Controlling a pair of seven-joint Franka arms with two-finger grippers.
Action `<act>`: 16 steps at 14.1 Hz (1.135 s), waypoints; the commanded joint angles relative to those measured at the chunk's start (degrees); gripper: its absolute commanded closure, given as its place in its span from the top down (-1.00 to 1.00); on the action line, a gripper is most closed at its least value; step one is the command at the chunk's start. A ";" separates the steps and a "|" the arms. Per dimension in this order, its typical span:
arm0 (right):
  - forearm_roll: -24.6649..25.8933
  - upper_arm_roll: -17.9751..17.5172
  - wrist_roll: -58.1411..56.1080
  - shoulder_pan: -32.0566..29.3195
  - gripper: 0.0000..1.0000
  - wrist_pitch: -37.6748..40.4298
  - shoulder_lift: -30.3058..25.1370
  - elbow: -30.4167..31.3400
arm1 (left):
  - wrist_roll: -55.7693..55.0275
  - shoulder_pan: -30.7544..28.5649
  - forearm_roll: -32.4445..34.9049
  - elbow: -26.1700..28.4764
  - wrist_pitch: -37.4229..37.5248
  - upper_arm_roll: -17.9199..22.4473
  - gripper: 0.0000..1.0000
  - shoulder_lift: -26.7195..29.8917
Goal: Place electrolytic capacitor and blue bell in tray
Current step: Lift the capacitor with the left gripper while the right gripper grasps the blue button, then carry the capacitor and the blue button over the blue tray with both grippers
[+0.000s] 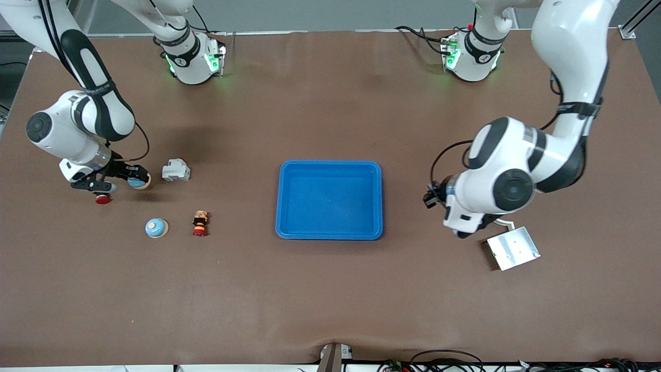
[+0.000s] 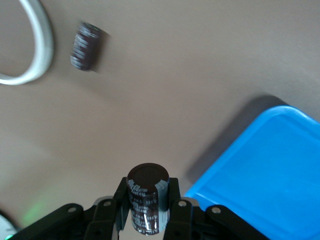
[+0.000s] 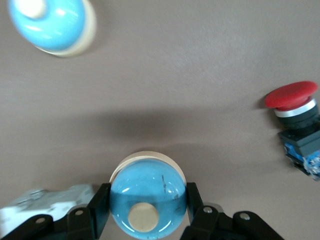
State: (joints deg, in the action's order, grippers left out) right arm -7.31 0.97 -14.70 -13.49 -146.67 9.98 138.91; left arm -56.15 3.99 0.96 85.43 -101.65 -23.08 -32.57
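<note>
In the left wrist view my left gripper point(image 2: 148, 189) is shut on a dark electrolytic capacitor point(image 2: 146, 202), held upright over bare table just beside the blue tray point(image 2: 270, 170). In the front view that gripper is hidden under its own wrist, between the tray point(image 1: 330, 201) and a silver plate. My right gripper point(image 1: 133, 179) point(image 3: 147, 192) is low at the right arm's end of the table, shut on a blue bell point(image 1: 139, 181) point(image 3: 147, 197) with a cream base. The tray holds nothing.
A second blue bell point(image 1: 156, 228) point(image 3: 52, 25), a red push button point(image 1: 103, 199) point(image 3: 295, 117), a white part point(image 1: 175, 170) and a small stacked red-orange part point(image 1: 200, 223) lie round the right gripper. Another capacitor point(image 2: 86, 46) and the silver plate point(image 1: 513, 248) lie near the left gripper.
</note>
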 commanded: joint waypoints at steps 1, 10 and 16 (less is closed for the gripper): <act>-3.83 -0.27 0.72 1.27 -1.00 8.55 -8.55 0.32 | -4.47 2.51 -0.69 -2.02 -3.54 -0.03 -0.92 -2.85; -8.95 -0.44 21.41 13.99 -1.00 18.78 -19.47 -1.36 | -15.12 11.74 -0.60 -1.76 -17.87 0.06 -0.91 -8.73; -8.60 -6.24 41.93 21.58 -1.00 17.64 -18.51 -4.26 | -16.71 13.50 -0.08 -0.97 -19.20 0.41 -0.91 -12.78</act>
State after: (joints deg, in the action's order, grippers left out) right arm -15.38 -4.12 23.76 7.97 -129.04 -8.68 135.45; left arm -71.77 16.86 0.75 85.11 -120.47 -23.02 -43.96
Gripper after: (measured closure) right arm 0.348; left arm 0.661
